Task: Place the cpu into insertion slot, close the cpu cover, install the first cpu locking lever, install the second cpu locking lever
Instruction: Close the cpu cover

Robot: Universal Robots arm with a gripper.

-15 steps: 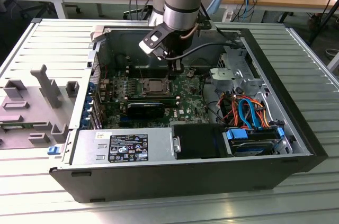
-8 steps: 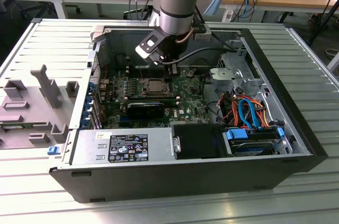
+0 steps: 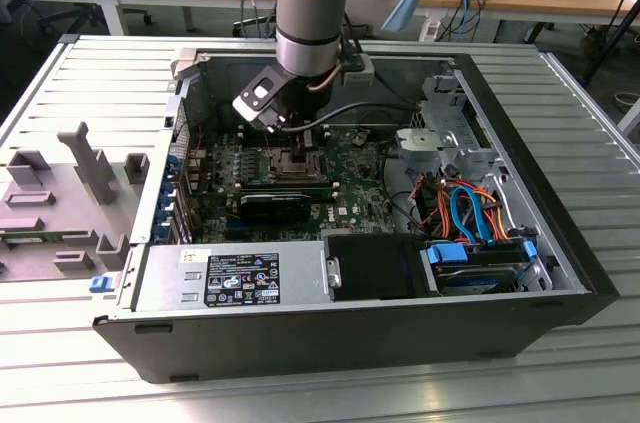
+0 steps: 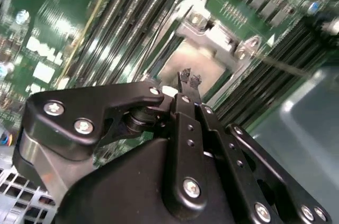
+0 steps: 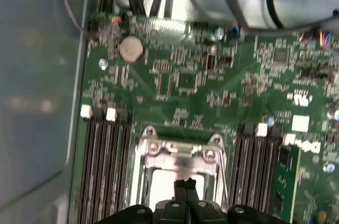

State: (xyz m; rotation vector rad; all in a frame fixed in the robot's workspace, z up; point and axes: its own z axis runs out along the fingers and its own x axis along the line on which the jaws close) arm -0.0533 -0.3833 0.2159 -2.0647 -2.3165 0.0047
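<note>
On the slatted metal table (image 3: 100, 83), a grey fixture plate (image 3: 60, 203) is recorded well to the exterior view's left of the insertion slot (image 3: 288, 161). Around the slot stands the open computer case (image 3: 350, 333). A labelled power supply (image 3: 230, 278) is fitted in it, left of the slot and nearer the camera. The slot itself is located on the green circuit board (image 3: 350, 158), and a black card (image 3: 275, 205) is mounted just on the camera side of it. The arm (image 3: 315, 3) reaches down into the case directly over the slot, and the gripper (image 3: 303, 143) is positioned just above it.

In both wrist views the gripper (image 4: 189, 80) is observed with its two fingers pressed together at the tips. No gap is seen between them and nothing is held. Whether the tips touch the surface beneath cannot be determined.

The cpu (image 5: 159, 189) is found seated in the insertion slot, its pale silvery top showing under the gripper. The cpu cover (image 5: 180, 152) is seen lying down over the slot, with its screwed end beyond the tips and its side bars flanking the cpu. Whether it is latched cannot be determined. Long black memory slots (image 5: 103, 166) are noted on both sides of the insertion slot, and a coin cell (image 5: 131, 49) sits on the board well apart from it.

To the exterior view's right of the slot, orange and blue cables (image 3: 460, 208) and a drive bay with blue fittings (image 3: 480, 263) are recorded inside the case.
</note>
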